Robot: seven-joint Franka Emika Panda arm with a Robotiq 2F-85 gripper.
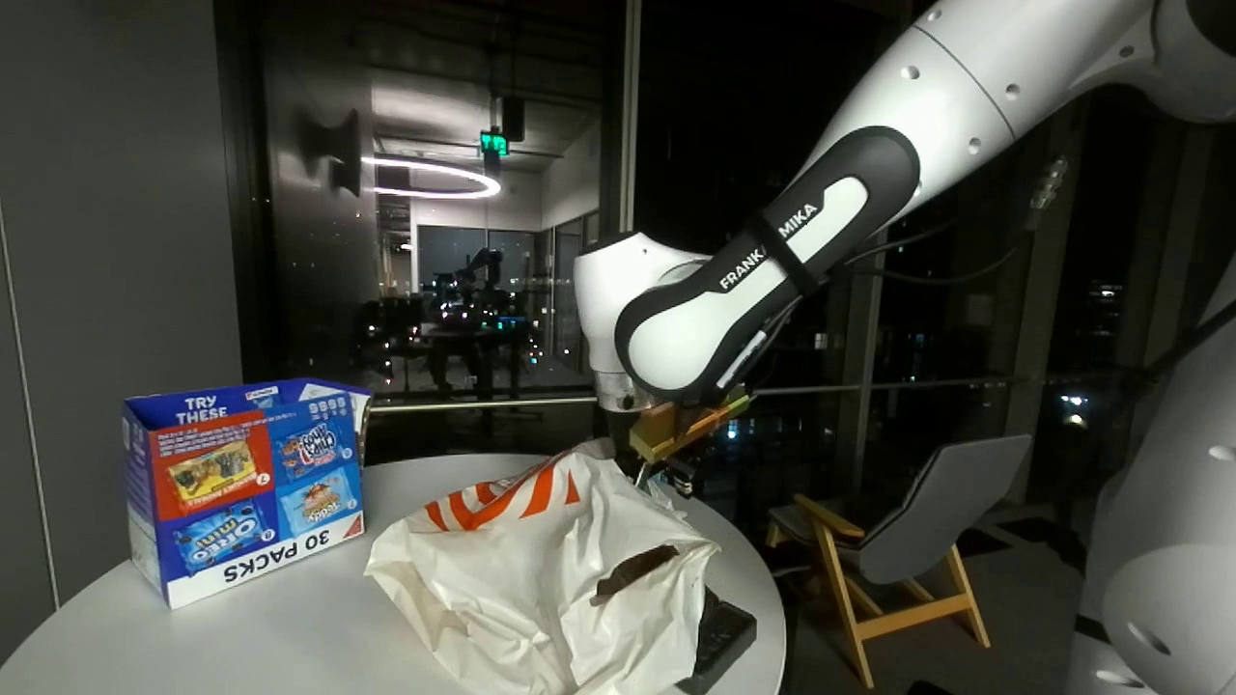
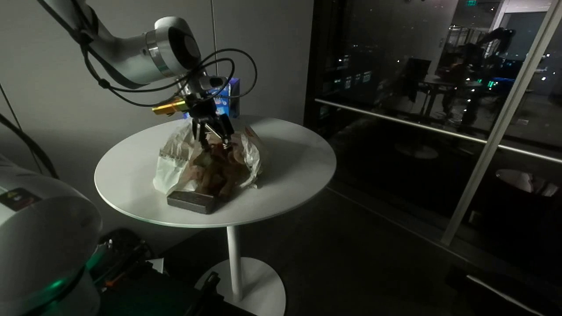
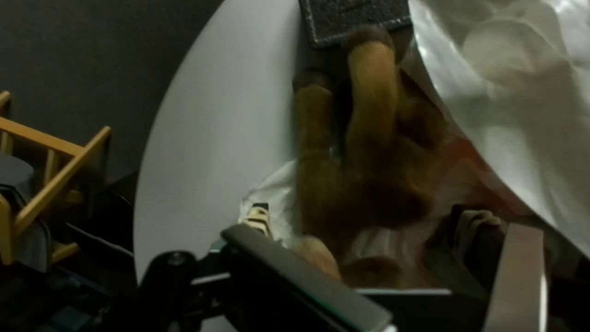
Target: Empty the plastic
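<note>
Apparently midway through being emptied, a crumpled white plastic bag with orange print point(image 1: 517, 579) slumps on a round white counter point(image 2: 292, 175), a long-legged brown plush toy point(image 3: 368, 161) lying in its mouth. A flat dark-grey rectangular block point(image 2: 191, 202) rests on the counter just outside the plastic; if it belongs to the load, that piece can be counted as out. The toy looks about half delivered: its legs reach past the bag's edge towards the block, while the rest of the body lies among the folds. What remains, by this reading, is to draw it clear; whether anything else sits deeper inside cannot be seen. Over the toy hangs a black two-fingered hand point(image 3: 364, 219), its fingers spread wide and nothing visibly pinched between them; whether either finger touches the plush cannot be told.

Near the bag stands a blue cardboard snack box point(image 1: 261, 492), its "30 PACKS" lettering upside down. A slim white pedestal point(image 2: 235, 263) carries the counter beside a plain grey wall point(image 1: 106, 241). Tall dark windows point(image 2: 360, 66) glitter with points of light behind a slim metal rail point(image 2: 395, 120), and a grey armchair with a wooden frame point(image 1: 927, 516) stands apart on the dim floor.
</note>
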